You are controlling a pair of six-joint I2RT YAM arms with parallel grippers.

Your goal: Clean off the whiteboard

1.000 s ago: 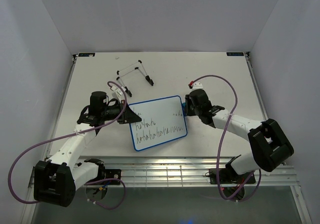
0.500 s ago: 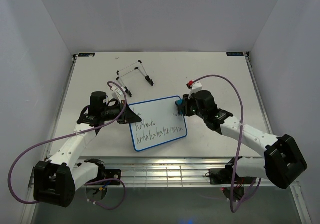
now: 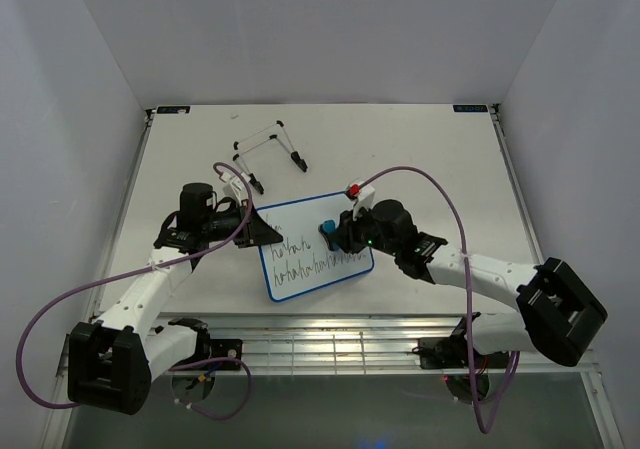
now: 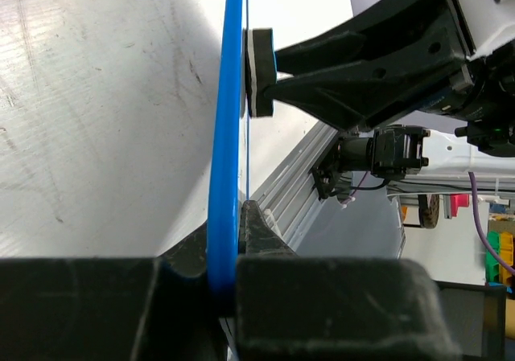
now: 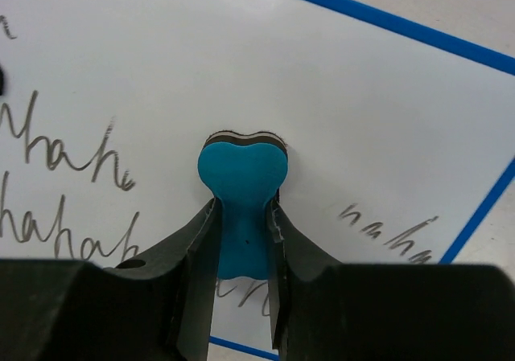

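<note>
Whiteboard (image 3: 305, 219): mid-bench (image 3: 440, 149), long axis left to right, slightly skewed.
Left tool (image 3: 256, 231): clamped on the board's left frame edge.
Right tool (image 5: 241, 212): clamped on blue eraser (image 5: 241, 172), pad pressed to the board.
Writing (image 3: 300, 246): left of the eraser and toward the near edge.
Wire stand (image 3: 268, 151): far side, well apart; no obstruction noted.

One whiteboard (image 3: 300, 219), one blue eraser (image 3: 327, 230), one wire stand (image 3: 259, 134), one table (image 3: 450, 169), two grippers: left gripper (image 3: 262, 231), right gripper (image 3: 335, 231).
</note>
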